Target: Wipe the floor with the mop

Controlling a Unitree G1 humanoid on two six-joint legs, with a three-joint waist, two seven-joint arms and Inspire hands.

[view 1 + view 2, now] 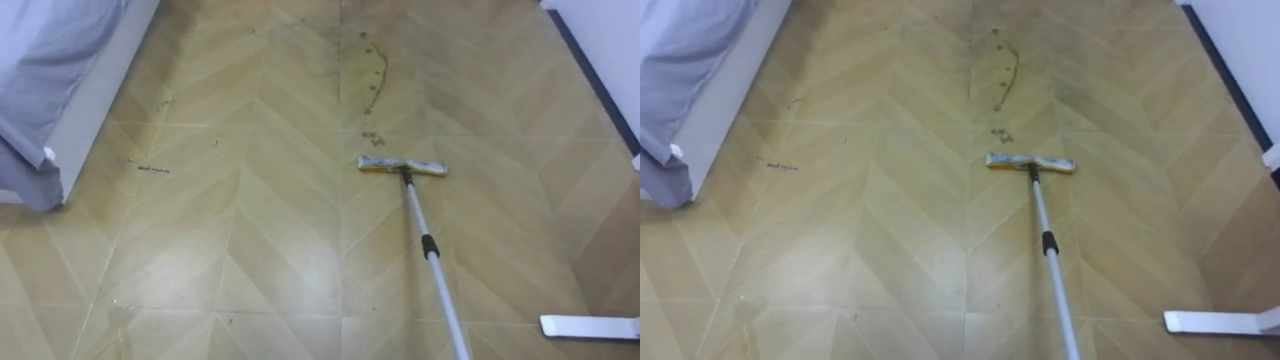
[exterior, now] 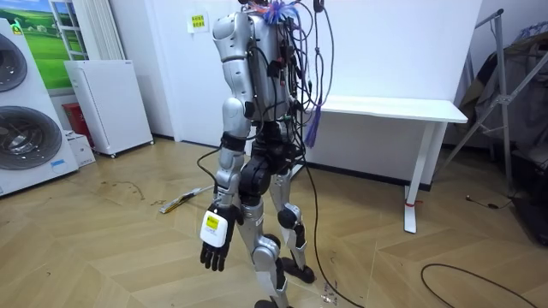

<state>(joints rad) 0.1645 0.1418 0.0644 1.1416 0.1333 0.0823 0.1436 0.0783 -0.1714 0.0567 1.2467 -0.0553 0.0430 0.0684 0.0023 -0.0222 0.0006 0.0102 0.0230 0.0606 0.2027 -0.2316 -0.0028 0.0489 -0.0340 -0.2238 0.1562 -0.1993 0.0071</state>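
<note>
One slack hand hangs by the robot's thigh in the room view: the left hand [image 2: 214, 244], its fingers [image 2: 211, 258] pointing down, loosely spread and holding nothing. The yellowish mop head [image 1: 402, 166] rests flat on the wooden floor [image 1: 250, 230], well ahead of those fingers. Its pole [image 1: 418, 215] slants back toward the robot's right side and passes the eye views' bottom edge. Just beyond the mop head, farther still from the fingers, a curved trail of dark dirt [image 1: 377, 75] marks the floor. A bed [image 1: 70, 90] stands off to the left. A white desk foot [image 1: 588, 326] lies to the right.
</note>
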